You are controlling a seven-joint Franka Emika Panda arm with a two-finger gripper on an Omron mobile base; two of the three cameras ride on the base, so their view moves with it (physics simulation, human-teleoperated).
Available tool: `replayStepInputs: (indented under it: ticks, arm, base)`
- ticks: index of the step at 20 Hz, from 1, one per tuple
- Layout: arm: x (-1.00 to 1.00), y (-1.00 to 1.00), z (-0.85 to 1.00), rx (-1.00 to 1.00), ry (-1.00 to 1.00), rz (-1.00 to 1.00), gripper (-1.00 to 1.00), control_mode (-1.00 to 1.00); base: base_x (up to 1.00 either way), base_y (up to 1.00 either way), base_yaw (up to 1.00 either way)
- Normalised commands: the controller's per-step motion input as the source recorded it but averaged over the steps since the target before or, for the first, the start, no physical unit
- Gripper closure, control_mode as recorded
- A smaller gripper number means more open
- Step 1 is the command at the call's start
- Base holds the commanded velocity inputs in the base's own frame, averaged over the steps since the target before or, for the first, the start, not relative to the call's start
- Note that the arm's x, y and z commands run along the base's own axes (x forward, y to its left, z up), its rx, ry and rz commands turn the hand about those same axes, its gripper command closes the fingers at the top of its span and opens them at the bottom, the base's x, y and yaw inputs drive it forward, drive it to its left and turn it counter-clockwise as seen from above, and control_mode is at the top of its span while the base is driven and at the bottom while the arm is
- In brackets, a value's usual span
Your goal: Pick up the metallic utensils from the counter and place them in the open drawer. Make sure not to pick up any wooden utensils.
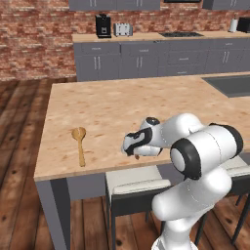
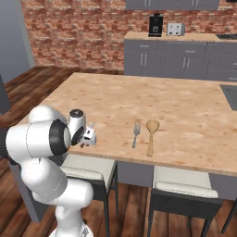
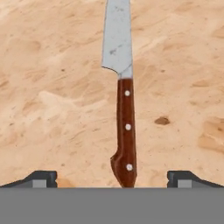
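The claw is released: in the hand view its two dark fingertips stand wide apart at the bottom corners, and nothing is held between them. The knife lies flat on the counter directly below the claw, centred in the gap between the fingertips. Its dark brown riveted handle points toward the claw and its silver blade points away from it. The fingertips do not touch the knife; bare counter shows on both sides of the handle.

In the left base view the claw is low over the near edge of the counter, with the arm folded close above it. One wooden spoon lies on the counter to the claw's left, well apart from it, bowl away from the near edge and handle toward it.

In the right base view the claw hangs at the near edge of the counter. The fork lies on the counter to the claw's right, near but apart from it, tines pointing away from the near edge. A second wooden spoon lies just beside the fork, on the side farther from the claw, roughly parallel to it.
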Motion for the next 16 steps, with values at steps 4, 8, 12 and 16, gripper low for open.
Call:
replayStepInputs:
  ticks: [4, 8, 12, 16]
  arm:
    - [0.19, 0.0, -0.22, 0.0, -0.05, 0.0, -1.0, -1.0]
    - [0.17, 0.0, -0.21, 0.0, -0.06, 0.0, -1.0, -1.0]
    - [0.2, 0.0, -0.24, 0.0, -0.08, 0.0, -1.0, -1.0]
    - [0.14, 0.0, -0.25, 0.0, -0.11, 0.0, 1.0, -1.0]
  base:
    - [0.0, 0.0, 0.0]
    - [0.0, 0.0, 0.0]
    - [0.0, 0.0, 0.0]
    - [0.0, 0.0, 0.0]
